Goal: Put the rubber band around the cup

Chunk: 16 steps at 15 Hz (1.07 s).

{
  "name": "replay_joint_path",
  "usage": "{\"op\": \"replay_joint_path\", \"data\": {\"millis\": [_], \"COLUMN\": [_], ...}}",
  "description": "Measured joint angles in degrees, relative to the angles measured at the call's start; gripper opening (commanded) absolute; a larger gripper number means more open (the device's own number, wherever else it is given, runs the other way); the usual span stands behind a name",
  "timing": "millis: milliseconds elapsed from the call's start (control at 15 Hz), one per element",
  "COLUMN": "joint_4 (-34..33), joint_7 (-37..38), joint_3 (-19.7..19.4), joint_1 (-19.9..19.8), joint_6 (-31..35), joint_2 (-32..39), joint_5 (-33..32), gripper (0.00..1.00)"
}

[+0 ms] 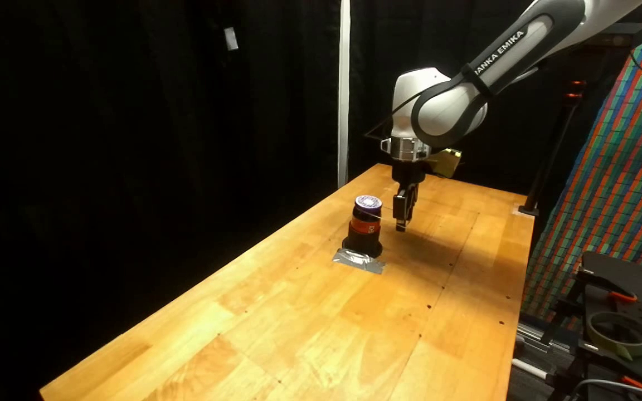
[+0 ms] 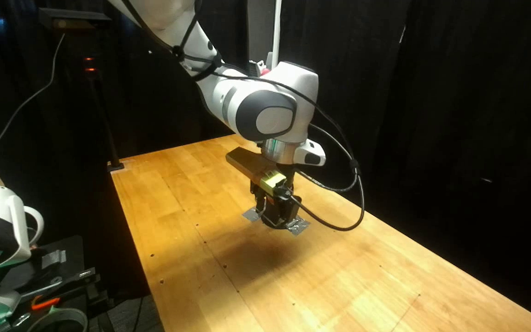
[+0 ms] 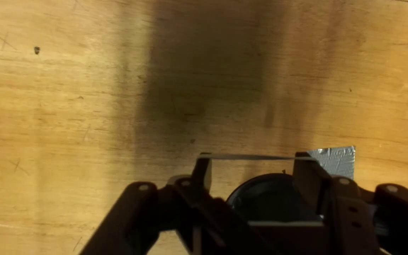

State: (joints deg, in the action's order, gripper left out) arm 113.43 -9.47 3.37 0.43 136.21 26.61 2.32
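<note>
The black two-fingered gripper (image 3: 254,157), just beside the dark cylindrical cup with orange middle (image 1: 365,225) that is standing on the wooden table (image 1: 354,323), is holding its jaws apart and stretching the thin pale rubber band (image 3: 237,156). Whether the band is encircling the cup, I cannot tell. Jaws coming together too soon could be slackening it, so it would be slipping away.

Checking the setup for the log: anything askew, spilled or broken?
Yes: creased silver tape sits at the foot of the cup in both exterior views. It looks makeshift, though probably there to anchor the cup. The rubber band spans the fingers; no spill or breakage shows.
</note>
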Motion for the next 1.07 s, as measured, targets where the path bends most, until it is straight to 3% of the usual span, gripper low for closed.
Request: {"op": "replay_joint_path", "data": {"millis": [267, 533, 733, 1067], "joint_4": [6.9, 15.3, 19.6, 18.1], "joint_7": [-1.4, -6.7, -15.4, -32.6], "joint_3": [0.8, 6.5, 18.0, 40.5], "joint_1": [-1.5, -6.8, -15.4, -30.6], "joint_6": [11.5, 26.4, 37.5, 49.1], "joint_2": [-2.6, -6.1, -7.2, -5.9], "joint_5": [3.6, 16.1, 31.0, 53.8], "gripper": [0.05, 0.00, 0.05, 0.04]}}
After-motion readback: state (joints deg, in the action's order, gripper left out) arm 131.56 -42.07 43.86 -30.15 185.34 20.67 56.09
